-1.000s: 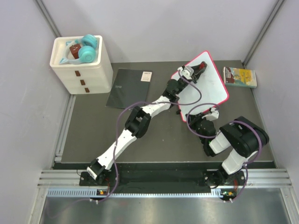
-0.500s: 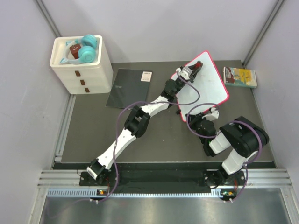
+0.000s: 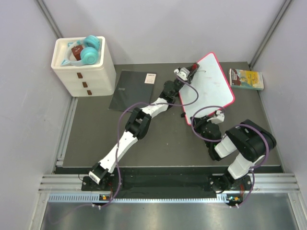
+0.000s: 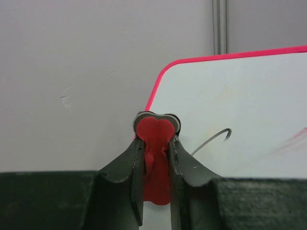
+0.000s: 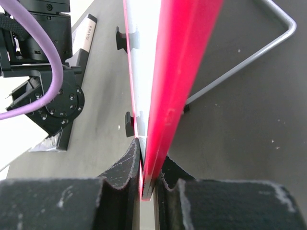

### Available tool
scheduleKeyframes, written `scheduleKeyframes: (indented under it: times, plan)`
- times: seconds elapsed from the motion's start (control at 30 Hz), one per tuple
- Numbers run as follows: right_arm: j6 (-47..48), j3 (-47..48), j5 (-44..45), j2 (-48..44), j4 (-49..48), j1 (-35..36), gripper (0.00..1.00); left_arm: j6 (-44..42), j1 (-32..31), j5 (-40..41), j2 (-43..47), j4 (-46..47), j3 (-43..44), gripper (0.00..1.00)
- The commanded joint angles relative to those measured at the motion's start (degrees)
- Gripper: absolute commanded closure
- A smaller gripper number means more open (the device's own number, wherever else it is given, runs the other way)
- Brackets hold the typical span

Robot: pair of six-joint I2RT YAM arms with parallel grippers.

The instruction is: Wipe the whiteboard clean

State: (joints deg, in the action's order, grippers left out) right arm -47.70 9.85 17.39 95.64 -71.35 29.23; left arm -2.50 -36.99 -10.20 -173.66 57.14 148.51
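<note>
1. The right gripper (image 5: pixel 146 184) has its jaws pressed onto the rim of the whiteboard (image 3: pixel 213 88). The pink frame runs straight out ahead from between them, so that arm meets the board edge-on. The board stands tilted up rather than lying flat.
2. The left gripper (image 4: pixel 156 146) is pinching a red eraser (image 4: pixel 154 128). Its lobed head pokes out past the fingertips, with a grey pad behind it.
3. From the left jaws, a rounded corner of the board sits just ahead and slightly above the eraser head. The white face spreads away to their right, and the top edge runs off rightward too.
4. 1 thin dark hooked stroke (image 4: pixel 217 138) lies on that face, just to the right of the eraser and about level with its head. Further right, at the edge of the wrist view, there is a faint reddish smear (image 4: pixel 295 139).
5. I'd judge the coming move to be a sideways sweep to the jaws' right, along the board's top edge. The left arm is the nearer one, and the only 1 free — the right is taken up steadying the near edge.
6. I cannot tell whether the pad is actually touching the surface.
7. Pushing this high on a propped board could tip it back, so the right arm's pinch has to hold.
</note>
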Motion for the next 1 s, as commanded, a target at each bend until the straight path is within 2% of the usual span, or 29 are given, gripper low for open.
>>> scheduleKeyframes:
  times: [0.0,0.1,0.27,0.4,0.7,0.87,0.97]
  plan:
    - [6.4,-2.1,-14.0,4.3,27.6,4.3,1.00,1.6,-3.1,-6.2,4.6,4.4,-2.1,1.00]
    - [6.4,-2.4,-14.7,6.7,25.1,4.7,1.00,2.4,-3.9,-9.1,9.6,8.8,-10.1,1.00]
    - [7.1,-3.4,-16.0,14.0,17.1,7.1,1.00,1.1,-3.3,-9.5,19.6,16.3,-29.8,1.00]
    - [7.2,-3.7,-16.2,14.1,17.4,7.2,1.00,0.4,-1.9,-8.9,26.3,19.0,-40.9,1.00]
    - [7.3,-6.6,-15.1,16.3,14.0,11.8,1.00,-1.1,0.8,-6.0,31.5,18.0,-47.0,1.00]
    - [6.3,-7.4,-15.5,17.5,14.5,14.7,1.00,-1.8,2.1,-1.8,31.7,16.3,-46.9,1.00]
    - [5.5,-7.8,-15.5,19.4,12.5,16.5,1.00,-1.8,2.6,-2.3,31.2,14.6,-45.8,1.00]
